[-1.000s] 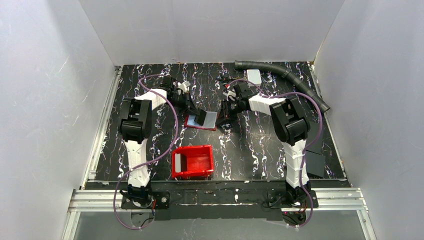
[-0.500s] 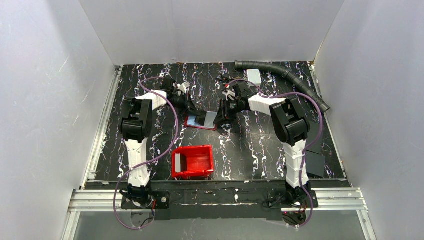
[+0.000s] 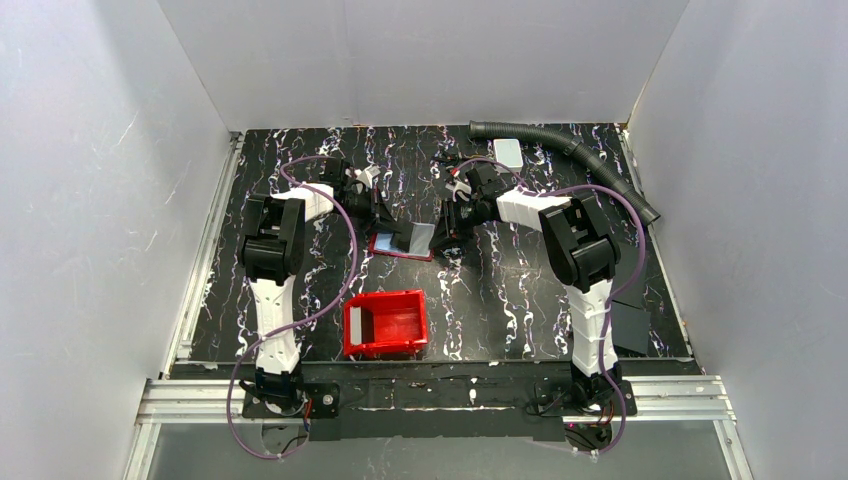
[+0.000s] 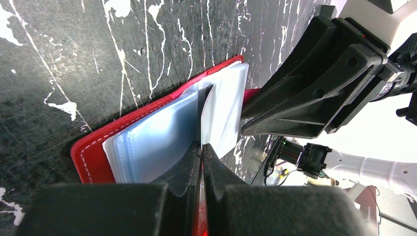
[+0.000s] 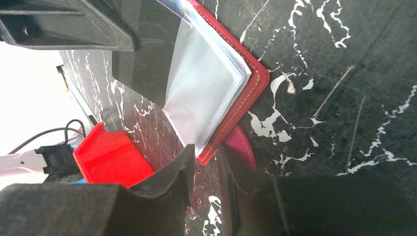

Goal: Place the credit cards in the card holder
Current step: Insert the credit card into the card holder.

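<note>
The card holder (image 3: pixel 400 253) lies open mid-table, red cover (image 4: pixel 91 147) down, with pale clear sleeves fanned on it. In the left wrist view my left gripper (image 4: pixel 202 145) is shut on one sleeve leaf and holds it upright. It comes in from the holder's left side (image 3: pixel 388 228). My right gripper (image 3: pixel 447 228) is at the holder's right side. Its jaws (image 5: pixel 206 150) stand apart, straddling a corner of the red cover (image 5: pixel 251 86). The darker snap tab (image 5: pixel 242 142) lies beside one finger. Among the pale sleeves I cannot make out any of the credit cards.
A red plastic bin (image 3: pixel 385 348) stands near the front, with something pale inside. At the back right, a white block (image 3: pixel 508 152) sits beside a grey ribbed hose (image 3: pixel 560 138). Black flat sheets (image 3: pixel 630 325) lie at the right edge. White walls enclose the table.
The left gripper has kept its held leaf in place. The right gripper has stayed at the holder's corner.
</note>
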Action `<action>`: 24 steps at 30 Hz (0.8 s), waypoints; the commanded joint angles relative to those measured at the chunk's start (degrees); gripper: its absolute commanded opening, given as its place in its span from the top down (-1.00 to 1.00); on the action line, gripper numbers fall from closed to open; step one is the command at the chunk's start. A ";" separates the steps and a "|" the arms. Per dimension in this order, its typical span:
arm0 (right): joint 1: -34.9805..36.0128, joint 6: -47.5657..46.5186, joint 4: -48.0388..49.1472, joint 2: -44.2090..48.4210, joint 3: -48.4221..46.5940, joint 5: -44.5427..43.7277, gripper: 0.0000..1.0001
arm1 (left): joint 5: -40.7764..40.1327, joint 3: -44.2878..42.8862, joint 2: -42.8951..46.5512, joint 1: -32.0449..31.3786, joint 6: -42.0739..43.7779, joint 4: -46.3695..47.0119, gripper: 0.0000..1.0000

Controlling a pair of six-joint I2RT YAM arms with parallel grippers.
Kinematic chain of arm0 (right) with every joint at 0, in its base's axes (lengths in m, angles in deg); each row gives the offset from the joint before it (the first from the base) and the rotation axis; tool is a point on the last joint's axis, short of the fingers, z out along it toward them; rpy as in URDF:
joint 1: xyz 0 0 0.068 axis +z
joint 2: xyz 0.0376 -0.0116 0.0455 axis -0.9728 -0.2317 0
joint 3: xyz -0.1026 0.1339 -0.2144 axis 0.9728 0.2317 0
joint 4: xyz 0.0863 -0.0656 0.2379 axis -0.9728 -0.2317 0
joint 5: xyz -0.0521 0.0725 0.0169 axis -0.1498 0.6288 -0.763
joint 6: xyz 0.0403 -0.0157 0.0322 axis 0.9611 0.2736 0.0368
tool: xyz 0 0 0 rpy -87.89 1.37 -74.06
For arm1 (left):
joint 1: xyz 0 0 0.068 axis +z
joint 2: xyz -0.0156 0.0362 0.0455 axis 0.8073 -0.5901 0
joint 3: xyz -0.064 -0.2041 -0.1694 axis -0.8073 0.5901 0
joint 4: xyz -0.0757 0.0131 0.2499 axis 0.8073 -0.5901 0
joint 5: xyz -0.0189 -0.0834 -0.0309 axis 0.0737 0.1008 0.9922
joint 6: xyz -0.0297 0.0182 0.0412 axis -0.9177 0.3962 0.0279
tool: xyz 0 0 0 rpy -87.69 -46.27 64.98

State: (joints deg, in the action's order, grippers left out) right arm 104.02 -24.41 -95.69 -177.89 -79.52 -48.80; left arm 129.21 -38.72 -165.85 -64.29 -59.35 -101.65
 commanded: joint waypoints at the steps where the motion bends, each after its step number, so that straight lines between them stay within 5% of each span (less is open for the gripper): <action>1: 0.64 -1.82 1.29 -1.10 -0.73 -1.99 0.33 | 0.41 0.07 -1.26 -0.23 3.12 -0.96 1.00; 14: 1.84 -3.08 -1.84 -1.63 -2.11 -8.95 0.33 | -0.99 -1.91 -1.83 -0.18 4.59 -4.47 1.00; 24: 5.77 -0.83 -7.64 -0.06 -4.62 -23.68 0.22 | -0.99 -0.63 -1.11 -0.18 0.99 -2.85 1.00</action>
State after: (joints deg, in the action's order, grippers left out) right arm 107.13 -24.28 -101.77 -176.93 -82.67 -57.94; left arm 130.02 -40.07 -167.01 -64.05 -57.90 -103.36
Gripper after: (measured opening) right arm 0.387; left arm 0.010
